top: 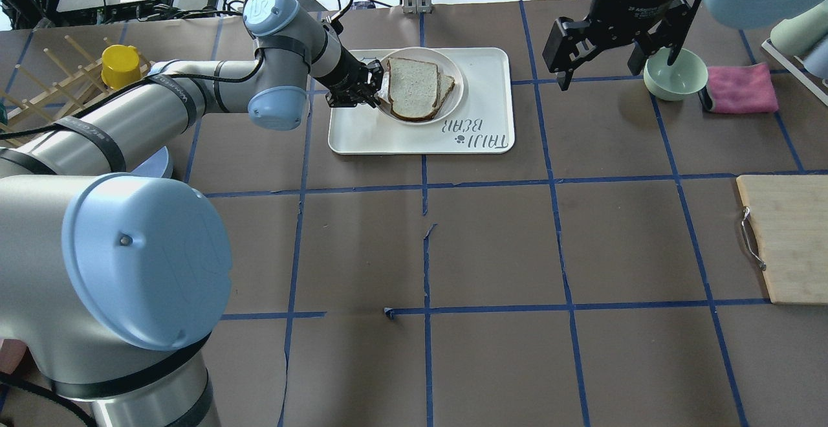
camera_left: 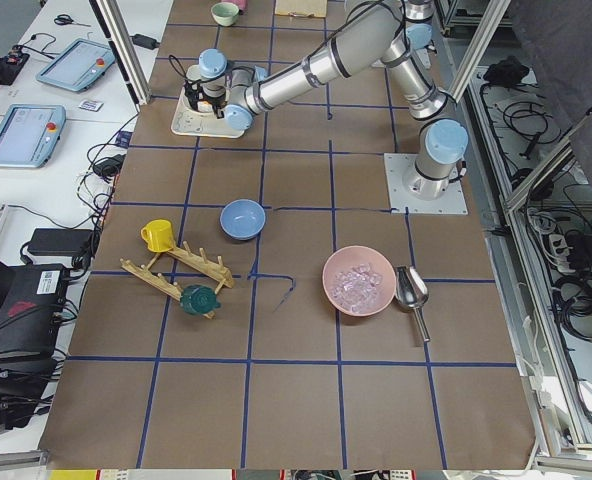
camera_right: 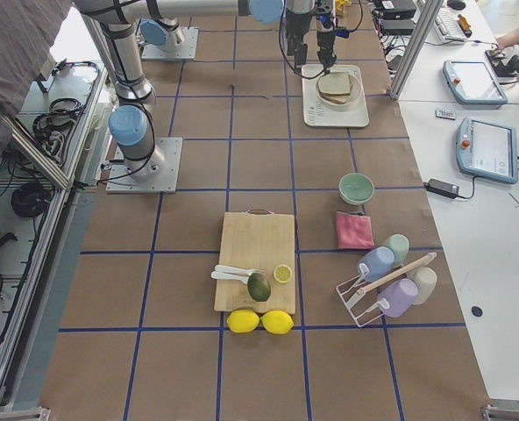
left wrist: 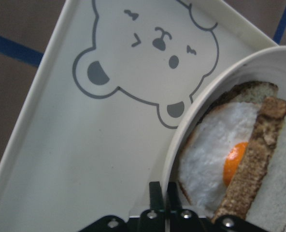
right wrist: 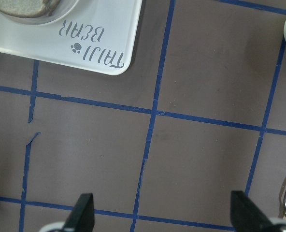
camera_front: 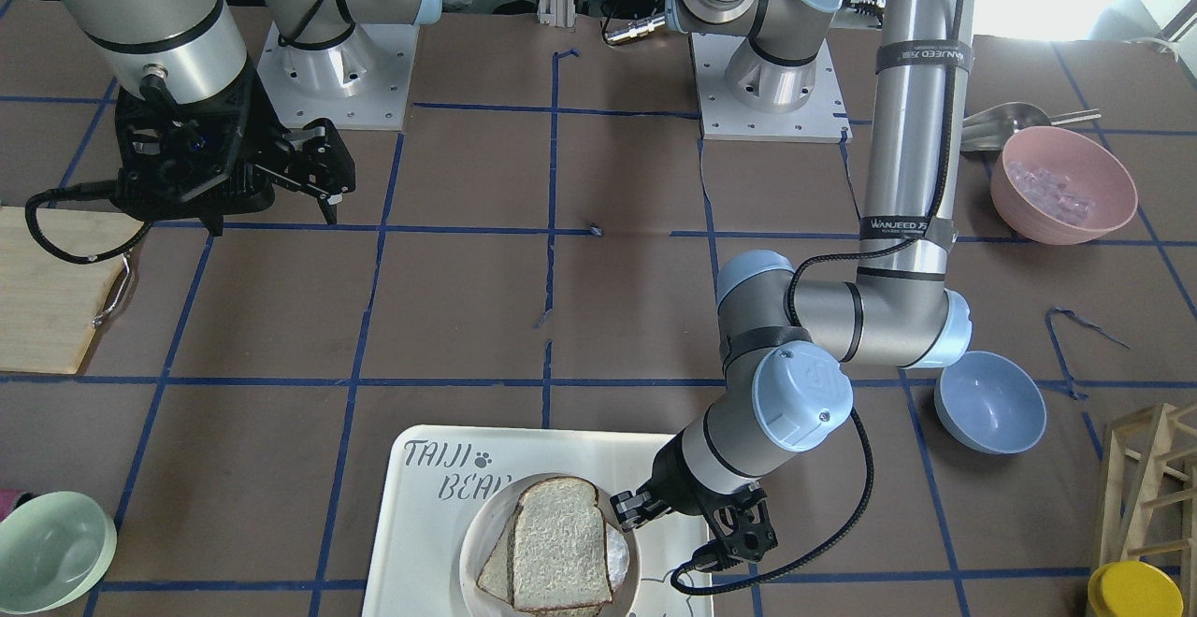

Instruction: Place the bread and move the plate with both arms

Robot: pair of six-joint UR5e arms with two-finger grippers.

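Note:
The bread (camera_front: 559, 547) with the dark crust lies on top of a fried egg (left wrist: 220, 150) and a paler slice (top: 446, 84) on the cream plate (camera_front: 468, 561). The plate (top: 456, 81) stands on the white "TAIJI BEAR" tray (top: 479, 142). My left gripper (top: 377, 87) is at the plate's near-left edge. In the left wrist view the gripper (left wrist: 163, 193) is shut on the plate's rim (left wrist: 206, 96). My right gripper (top: 618, 58) hangs open and empty above the table, right of the tray. It also shows wide open in the right wrist view (right wrist: 164, 212).
A green bowl (top: 675, 74) and a pink cloth (top: 740, 87) lie under and beside the right gripper. A wooden cutting board (top: 786, 239) is at the right edge. A blue bowl (camera_front: 989, 402), a pink bowl (camera_front: 1063, 184) and a wooden rack (top: 58, 84) stand on the left side.

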